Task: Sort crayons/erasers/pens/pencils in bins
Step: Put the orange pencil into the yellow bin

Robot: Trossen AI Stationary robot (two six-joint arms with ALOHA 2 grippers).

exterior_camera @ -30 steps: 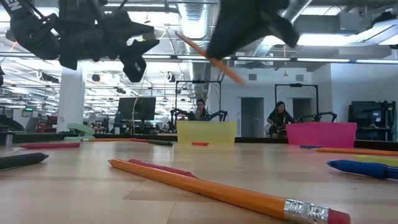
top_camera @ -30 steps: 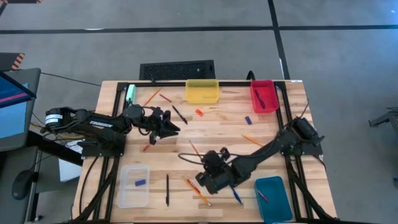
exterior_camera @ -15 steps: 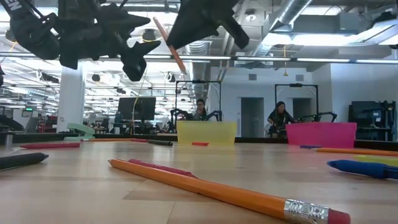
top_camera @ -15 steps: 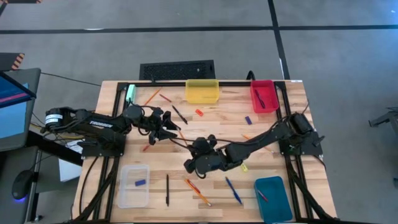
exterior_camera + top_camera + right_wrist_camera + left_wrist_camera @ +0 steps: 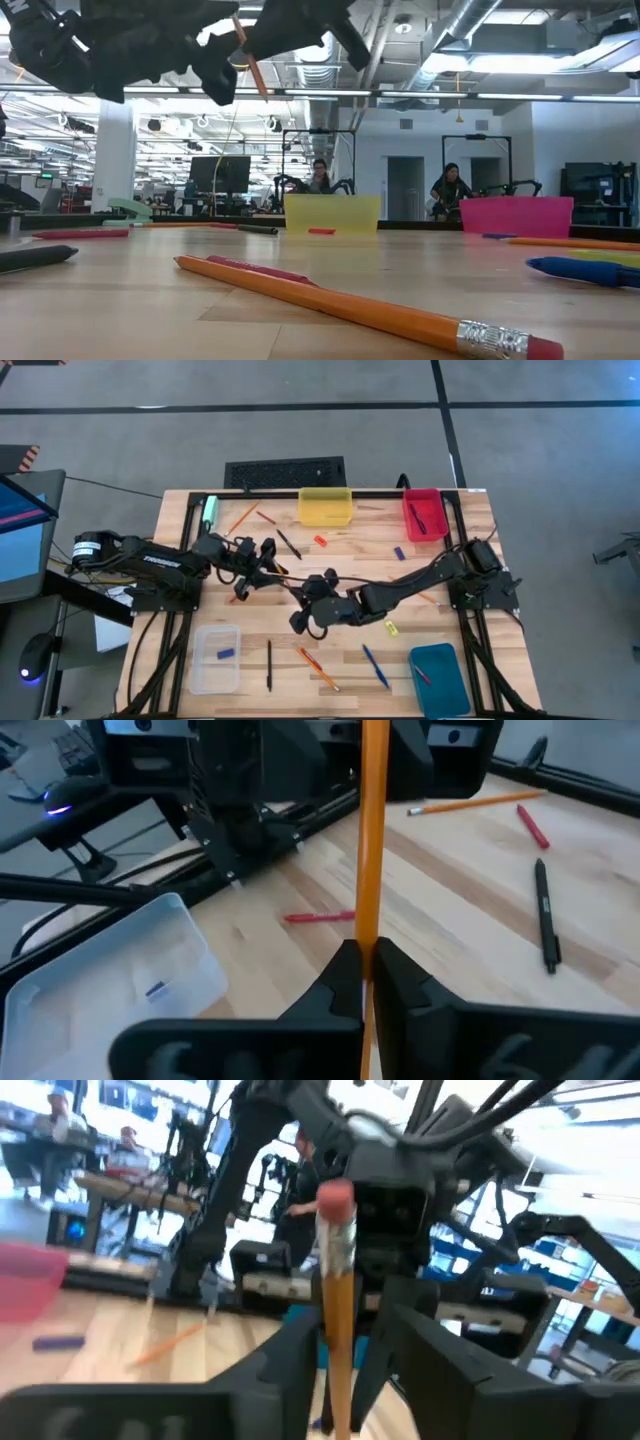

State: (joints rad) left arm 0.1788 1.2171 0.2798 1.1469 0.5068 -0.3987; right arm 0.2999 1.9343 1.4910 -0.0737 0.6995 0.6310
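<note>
Clearly, most of the sorting is not yet done.
On the table [image 5: 440,560], pens [image 5: 269,665], pencils [image 5: 243,516], crayons [image 5: 318,917] and erasers [image 5: 320,541] are seen loose; only a few pieces are laid in the red bin [image 5: 424,515], teal bin [image 5: 438,678] and clear bin [image 5: 215,658], and nothing can be made out in the yellow bin [image 5: 325,507]. Above the table, an orange pencil [image 5: 373,840] is pinched by the right claw [image 5: 367,960], and its eraser end is placed between the spread fingers of the left claw [image 5: 350,1330].

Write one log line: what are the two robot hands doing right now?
phase: handover in air | right gripper: shut on pencil | left gripper: jaws open around the pencil's eraser end | yellow bin: no pencil inside
</note>
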